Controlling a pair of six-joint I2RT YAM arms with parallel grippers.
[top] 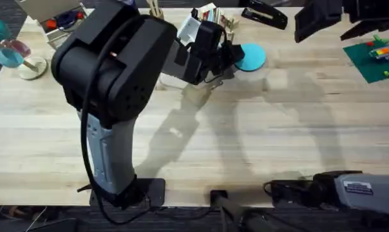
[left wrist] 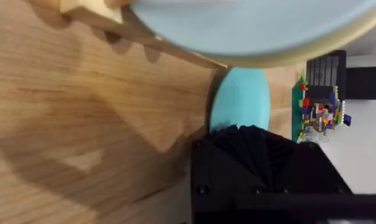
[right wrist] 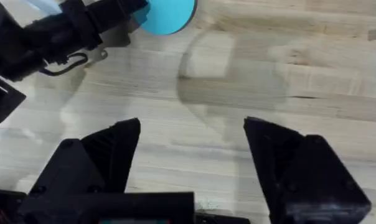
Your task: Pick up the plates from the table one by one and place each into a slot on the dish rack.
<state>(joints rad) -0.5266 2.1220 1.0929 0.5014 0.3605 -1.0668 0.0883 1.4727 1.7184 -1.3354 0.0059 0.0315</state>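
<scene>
The turquoise plate (top: 251, 57) is held by its edge in the left gripper, just off the table (top: 259, 142), up at about one o'clock from the middle of the overhead view. Part of it hides behind the left gripper (top: 228, 57), which holds it on its nine o'clock side. The left arm (top: 114, 96) rises big and dark from the lower left and leans over toward the far edge. In the left wrist view the same blue plate (left wrist: 241, 99) shows past the black gripper body, and a big pale round thing (left wrist: 250, 28) with a cream rim sits very close to the camera. It may be the cream plate, but it is too close to be sure. A bit of light wood (left wrist: 91, 11) with little pegs sits next to it, likely the dish rack. The left jaws are shut together. The right gripper (right wrist: 191, 155) hangs over bare table with its two black fingers (right wrist: 101, 155) wide apart and nothing between them. In the right wrist view the blue plate (right wrist: 166, 14) is well away from it, in the left arm's gripper. A green board with small bright toy blocks (top: 378, 57) sits at about two o'clock on the table. A white label (top: 357, 187) is stuck on the right arm at the lower right, but its words are too small to read.
</scene>
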